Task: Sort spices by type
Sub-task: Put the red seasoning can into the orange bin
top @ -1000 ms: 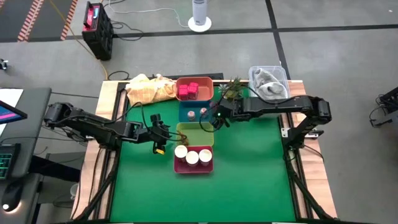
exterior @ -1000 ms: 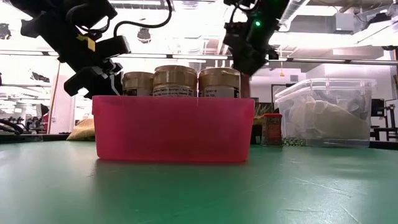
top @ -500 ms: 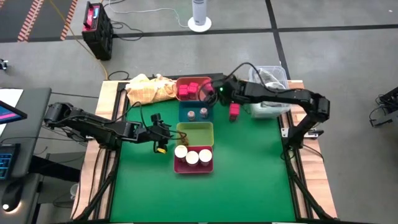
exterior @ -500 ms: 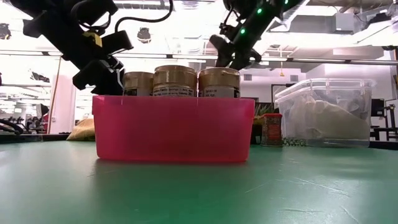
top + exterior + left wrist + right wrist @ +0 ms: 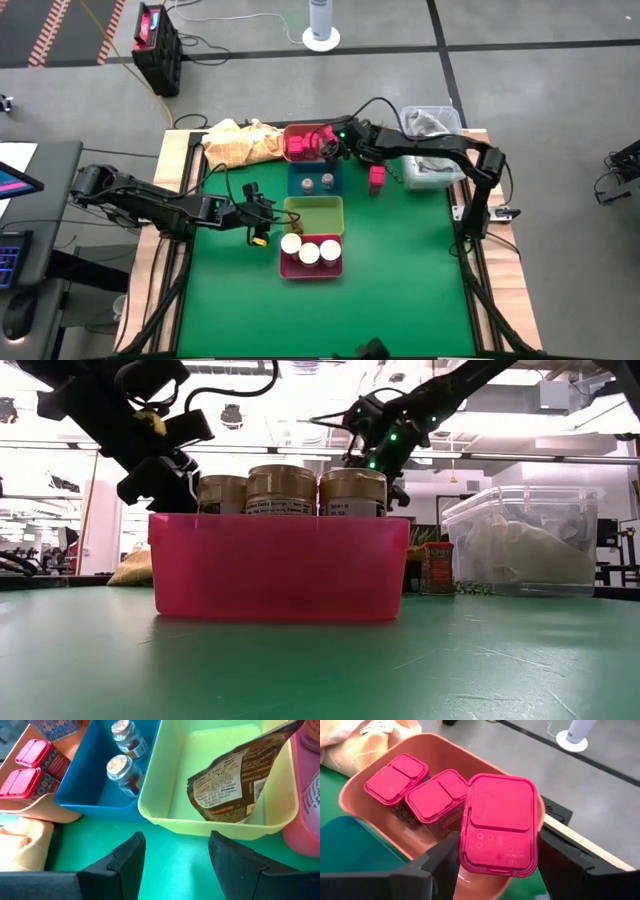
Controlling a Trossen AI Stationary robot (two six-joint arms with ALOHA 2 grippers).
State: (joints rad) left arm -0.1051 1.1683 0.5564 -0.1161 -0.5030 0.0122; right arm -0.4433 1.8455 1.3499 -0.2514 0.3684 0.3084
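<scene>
My right gripper [image 5: 328, 142] is over the orange tray [image 5: 300, 158] at the far middle, shut on a magenta spice pack [image 5: 500, 820]. Two more magenta packs [image 5: 417, 787] lie in that tray. Another magenta pack [image 5: 376, 178] stands on the green mat to the right of the blue tray [image 5: 302, 186], which holds two grey-topped shakers [image 5: 122, 755]. A brown pouch [image 5: 235, 782] leans inside the yellow-green tray [image 5: 315, 203]. Three tan-lidded jars [image 5: 308, 250] stand in the pink tray [image 5: 280, 565]. My left gripper [image 5: 175, 855] hangs open left of the yellow-green tray, with nothing between its fingers. My right gripper pinches the magenta pack by its two long sides [image 5: 466, 845] between its two fingers [image 5: 442, 865]. The fingers come from the table's right, slanting down. The pack is lifted clear over the orange tray's rim, its lid toward the wrist camera.
A clear plastic bin [image 5: 432, 135] with grey stuff in it stands at the far right corner. A yellow cloth [image 5: 240, 142] lies at the far left, beside the orange tray. The near half of the green mat [image 5: 330, 310] is bare.
My right gripper has swung from beside the yellow-green tray toward the table's far edge and left, carrying the magenta pack until it is over the orange tray. The move has uncovered the magenta pack on the mat. My left arm has kept still.
</scene>
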